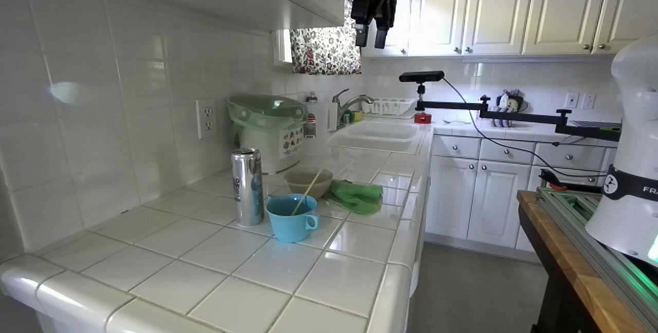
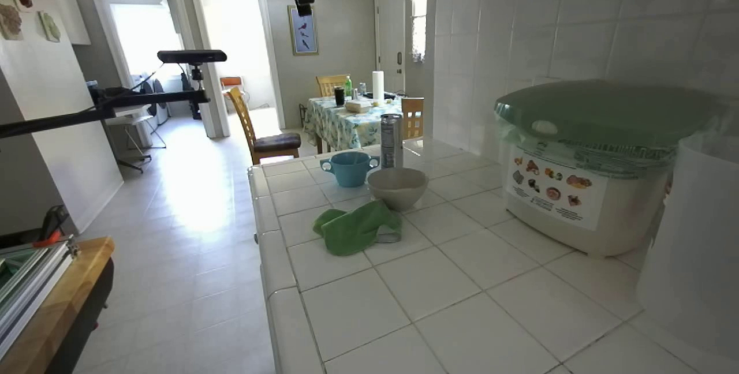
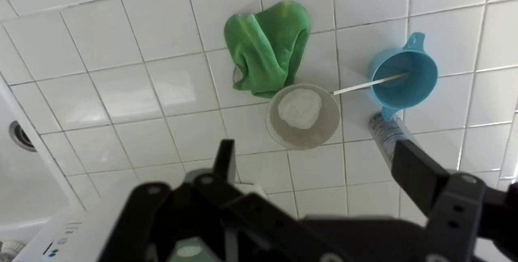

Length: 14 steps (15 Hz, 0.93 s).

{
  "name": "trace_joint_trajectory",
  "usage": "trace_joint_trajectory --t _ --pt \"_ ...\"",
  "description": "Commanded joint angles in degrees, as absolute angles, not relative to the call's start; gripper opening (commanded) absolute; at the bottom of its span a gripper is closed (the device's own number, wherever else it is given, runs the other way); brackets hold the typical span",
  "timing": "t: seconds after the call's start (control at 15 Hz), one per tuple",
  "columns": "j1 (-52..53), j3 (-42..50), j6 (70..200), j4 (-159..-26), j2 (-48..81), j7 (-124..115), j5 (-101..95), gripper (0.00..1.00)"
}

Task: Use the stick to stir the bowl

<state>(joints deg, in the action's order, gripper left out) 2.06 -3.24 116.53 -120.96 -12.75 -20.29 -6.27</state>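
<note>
Kitchen, with sink point(image 1: 383, 129) and cabinets point(image 1: 492, 9)

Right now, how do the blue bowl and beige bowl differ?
The blue bowl has two handles; the beige bowl shows none. The blue bowl holds the slanted stick; the beige bowl holds something white. Both sit upright, uncovered, on the tiled counter.

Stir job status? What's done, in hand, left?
Done: the stick already leans in the blue bowl, its upper end past the rim. In hand: nothing; the gripper hangs open, high above the counter. Left, apparently: grasp the stick and stir; whether any stirring has happened, these pictures can't show.
</note>
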Motion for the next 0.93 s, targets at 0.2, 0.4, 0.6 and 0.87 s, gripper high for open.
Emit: trace_joint_trajectory --t 0.2,0.4,0.6,0.87 --pt "1.5 -2.9 119.0 -123.4 -14.9 -20.2 0.4 1.0" --pt "1.3 -2.8 118.6 -123.6 -15.3 -20.4 2.2 1.0" --pt "1.4 -2.6 119.3 -123.6 -15.6 -19.2 4.5 1.0" --pt "1.0 -3.2 118.3 -122.2 -14.5 -20.3 3.0 1.0"
